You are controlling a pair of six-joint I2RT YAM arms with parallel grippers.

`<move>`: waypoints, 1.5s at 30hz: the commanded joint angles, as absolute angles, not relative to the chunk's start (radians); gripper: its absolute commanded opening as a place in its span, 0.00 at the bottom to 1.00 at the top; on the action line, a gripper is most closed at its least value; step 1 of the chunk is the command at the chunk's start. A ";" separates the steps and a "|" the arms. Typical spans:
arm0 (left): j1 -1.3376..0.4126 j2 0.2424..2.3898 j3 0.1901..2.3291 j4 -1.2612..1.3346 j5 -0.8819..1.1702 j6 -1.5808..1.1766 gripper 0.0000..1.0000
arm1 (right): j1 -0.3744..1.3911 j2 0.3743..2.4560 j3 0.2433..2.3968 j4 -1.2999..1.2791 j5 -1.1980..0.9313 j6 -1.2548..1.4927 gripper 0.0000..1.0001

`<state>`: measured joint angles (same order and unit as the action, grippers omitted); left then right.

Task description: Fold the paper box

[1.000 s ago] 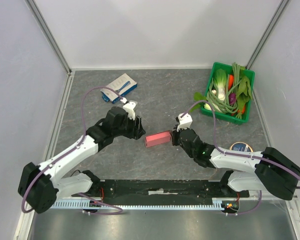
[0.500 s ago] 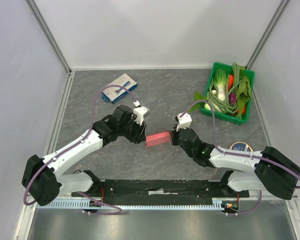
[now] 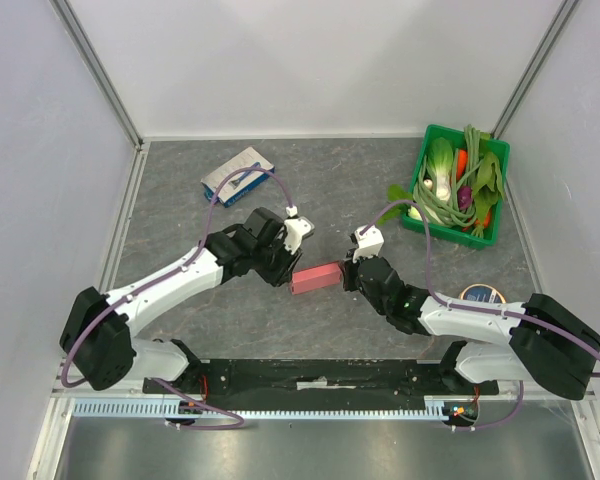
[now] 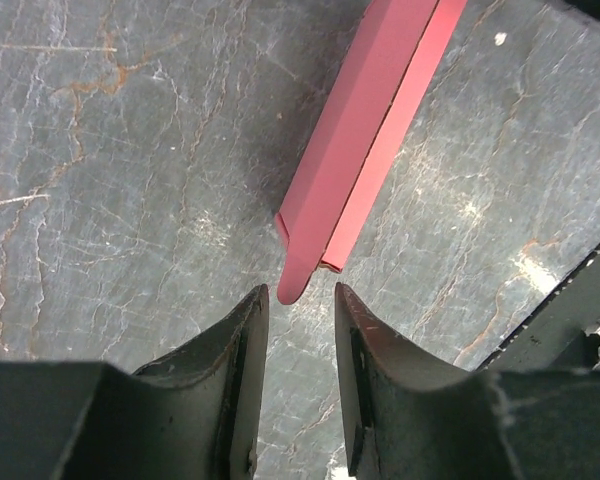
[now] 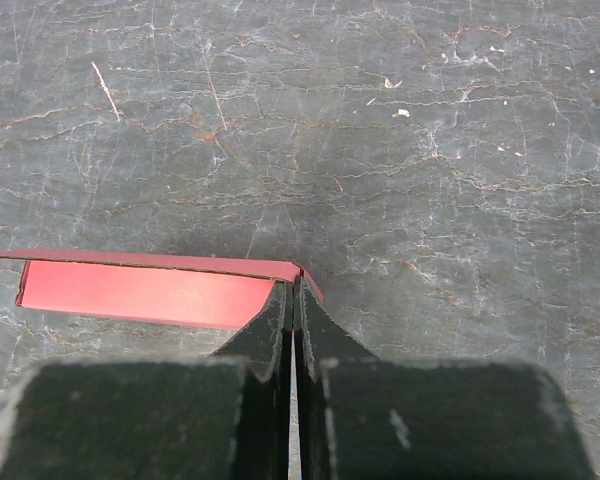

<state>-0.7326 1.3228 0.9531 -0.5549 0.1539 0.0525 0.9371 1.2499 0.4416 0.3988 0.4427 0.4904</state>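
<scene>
Right now your left arm reaches from its base at the near left diagonally toward the middle of the table [image 3: 380,180], elbow low and wrist angled down, so the left gripper [image 4: 298,292] points at the left end of the paper box [image 3: 316,277]. Its jaws stand apart with a narrow gap, and in the left wrist view the rounded tab at the box's end sits right at the mouth of that gap, between the two dark fingertips [image 4: 252,312]; you cannot tell whether either pad touches it, and nothing is pinched. Your right arm comes in from the near right, forearm lying low over the table and wrist turned left, meeting the box at its right end. The right gripper [image 5: 294,285] is pressed together, fingers [image 5: 265,335] flat against each other with the thin pink-red edge of the box caught between their tips. The box itself lies as a rectangular body with visible height on the grey surface, centred between both wrists. Far right is a green basket [image 3: 495,238] of vegetables, far left a white-and-blue box [image 3: 238,172].
</scene>
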 commanded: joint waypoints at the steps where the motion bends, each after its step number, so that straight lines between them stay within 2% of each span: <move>1: -0.741 1.351 0.997 -0.581 0.114 0.101 0.39 | 0.946 1.262 0.430 0.308 0.408 0.515 0.00; 4: -0.741 1.365 1.006 -0.571 0.109 0.097 0.36 | 0.948 1.258 0.428 0.311 0.408 0.515 0.00; 5: -0.741 1.371 1.017 -0.569 0.101 0.091 0.32 | 0.948 1.258 0.426 0.314 0.408 0.515 0.00; 16: -0.741 1.404 1.046 -0.571 0.115 0.058 0.26 | 0.959 1.266 0.433 0.322 0.402 0.509 0.00; 20: -0.741 1.401 1.051 -0.572 0.120 0.046 0.07 | 0.962 1.275 0.433 0.325 0.400 0.512 0.00; 22: -0.741 1.405 1.058 -0.574 0.132 0.014 0.02 | 0.966 1.278 0.437 0.322 0.403 0.515 0.00; 31: -0.739 1.494 1.126 -0.584 0.204 -0.242 0.02 | 1.011 1.328 0.462 0.316 0.440 0.537 0.00; 45: -0.738 1.572 1.187 -0.565 0.181 -0.495 0.02 | 1.045 1.361 0.451 0.334 0.457 0.561 0.00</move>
<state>-0.7197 1.5246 1.1381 -0.7097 0.0978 -0.3466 0.9997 1.3121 0.4667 0.4240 0.5854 0.5014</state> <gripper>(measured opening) 0.026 0.006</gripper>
